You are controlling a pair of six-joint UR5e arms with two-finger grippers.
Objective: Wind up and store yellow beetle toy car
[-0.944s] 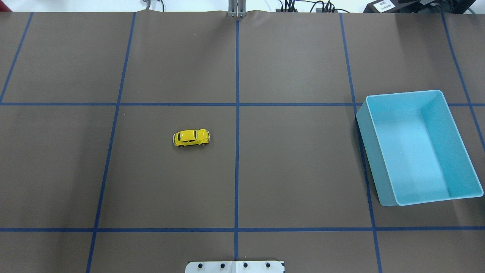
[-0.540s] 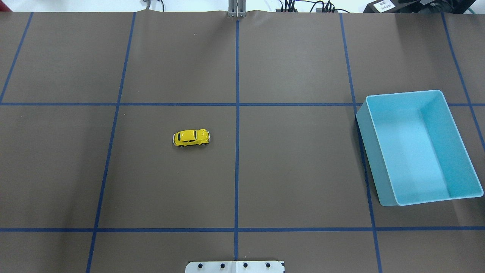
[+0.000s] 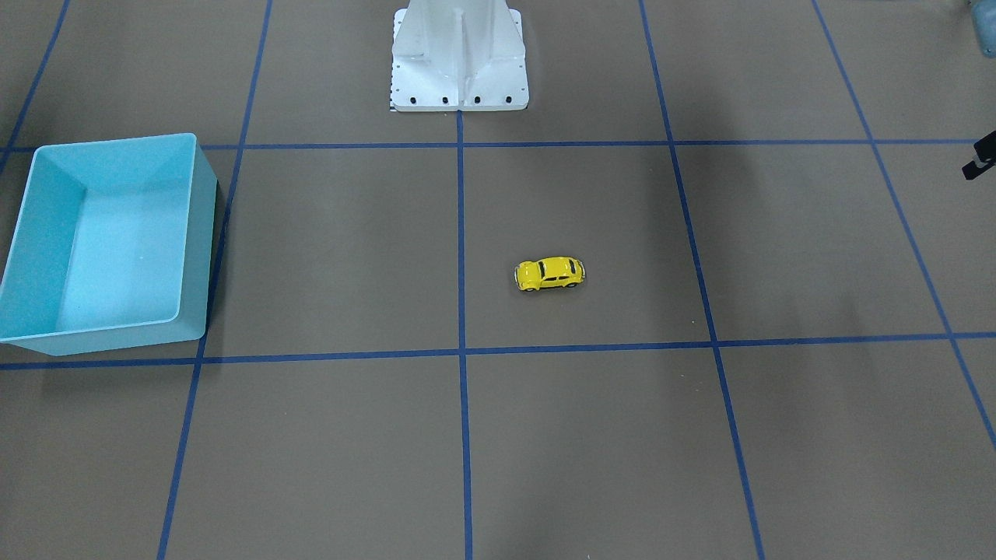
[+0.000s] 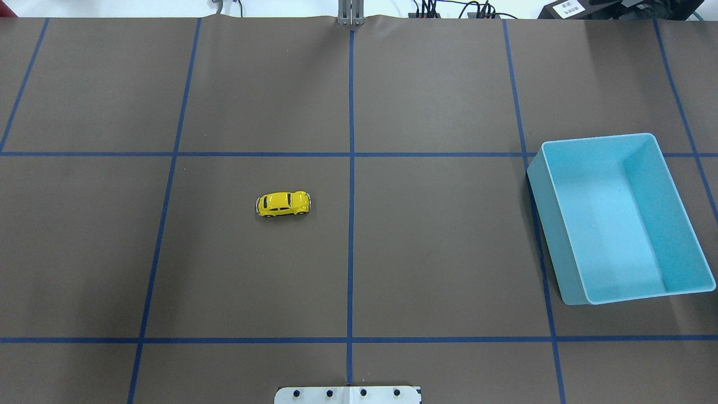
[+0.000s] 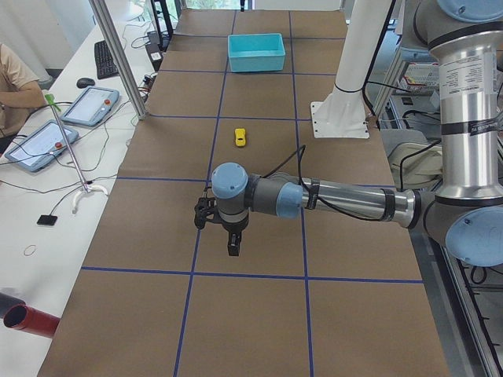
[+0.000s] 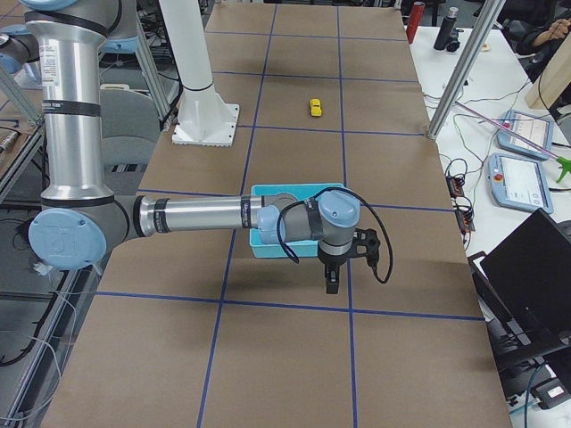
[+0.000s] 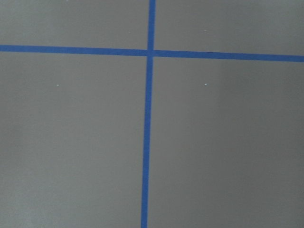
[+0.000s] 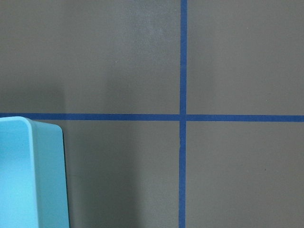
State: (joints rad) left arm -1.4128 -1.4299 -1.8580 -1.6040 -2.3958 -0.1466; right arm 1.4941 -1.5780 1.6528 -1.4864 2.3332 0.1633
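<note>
Across the brown table (image 4: pixel 449 252), which is gridded with blue tape lines (image 4: pixel 351 224), both arms are stretching out low and level. The left arm (image 5: pixel 346 200) is hanging the left gripper (image 5: pixel 233 250) fingers-down over a tape line, well apart from everything. How wide its fingers are standing, I cannot tell. The right arm (image 6: pixel 205 214) is holding the right gripper (image 6: pixel 331 283) just beyond the light blue bin (image 4: pixel 549 235), with nothing in its hold, and again I cannot tell its opening. The yellow beetle toy car (image 4: pixel 283 203) is sitting on its wheels on the robot's left of the centre line, well apart from the bin.
</note>
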